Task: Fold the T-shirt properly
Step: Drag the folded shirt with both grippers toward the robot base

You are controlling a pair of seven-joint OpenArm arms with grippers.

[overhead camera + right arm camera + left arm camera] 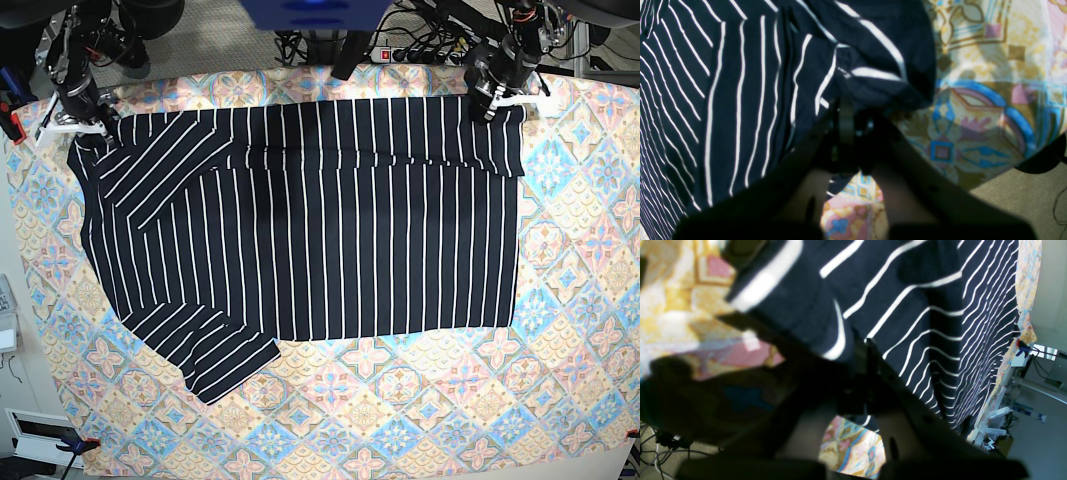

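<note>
The dark navy T-shirt (310, 230) with thin white stripes lies spread flat on the patterned tablecloth (420, 400). A strip along its far edge is folded over toward the front, and one sleeve (225, 355) sticks out at the near left. My left gripper (497, 98) is at the shirt's far right corner, shut on the fabric. In the left wrist view the gripper (864, 350) pinches a bunched fold of the T-shirt (940, 323). My right gripper (88, 120) is at the far left corner, also shut on the cloth. The right wrist view shows that gripper (846, 110) clamping the T-shirt (740, 83).
The tablecloth reaches every table edge, with bare cloth in front of and to the right of the shirt. Cables and a power strip (395, 52) lie on the floor behind the table. A red clamp (12, 125) sits at the left edge.
</note>
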